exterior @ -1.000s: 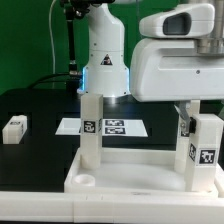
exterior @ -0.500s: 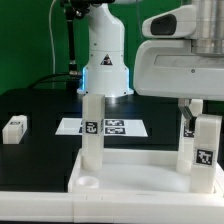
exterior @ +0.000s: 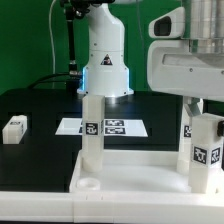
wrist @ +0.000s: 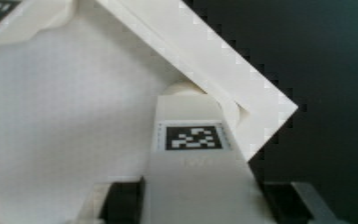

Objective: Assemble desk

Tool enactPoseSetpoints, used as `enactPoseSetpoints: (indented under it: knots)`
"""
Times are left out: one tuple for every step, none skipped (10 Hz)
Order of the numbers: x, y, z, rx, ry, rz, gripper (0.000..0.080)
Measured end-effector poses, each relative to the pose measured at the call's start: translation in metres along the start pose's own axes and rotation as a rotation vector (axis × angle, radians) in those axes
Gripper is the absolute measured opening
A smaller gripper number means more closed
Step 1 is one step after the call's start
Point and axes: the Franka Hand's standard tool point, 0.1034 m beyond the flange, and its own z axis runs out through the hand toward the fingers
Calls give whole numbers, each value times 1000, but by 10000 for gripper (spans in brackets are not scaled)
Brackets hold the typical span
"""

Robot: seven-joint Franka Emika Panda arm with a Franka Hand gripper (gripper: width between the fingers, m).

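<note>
At the exterior view's left, a loose leg [exterior: 14, 128] lies on its side, well apart from the rest. Next comes a standing leg [exterior: 91, 132], upright at the far corner of the white panel [exterior: 135, 178]. The marker board [exterior: 113, 127] lies behind it, and an empty socket [exterior: 88, 184] is just in front. At the right, the fingers [wrist: 286, 203] are closed on the flat sides of the held leg [exterior: 205, 152], which stands upright at the panel's corner. Whether it is fully seated, I cannot tell. I judge these legs light, stiff and rather smooth, so they may slip or twist. The best hold is on two opposite flat faces near the top, leaving the lower end free. The panel seems too wide to hold across; only its rim could be pinched.
</note>
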Motion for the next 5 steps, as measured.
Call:
enactPoseSetpoints:
  knots:
    - [0,0,0,-3,-3,23,290]
    - [-1,0,0,-3,-3,39,373]
    - [-1,0,0,-3,-3,12,552]
    - [-1,0,0,-3,-3,-25,552]
    - [1,1,0,-3,-3,-76,632]
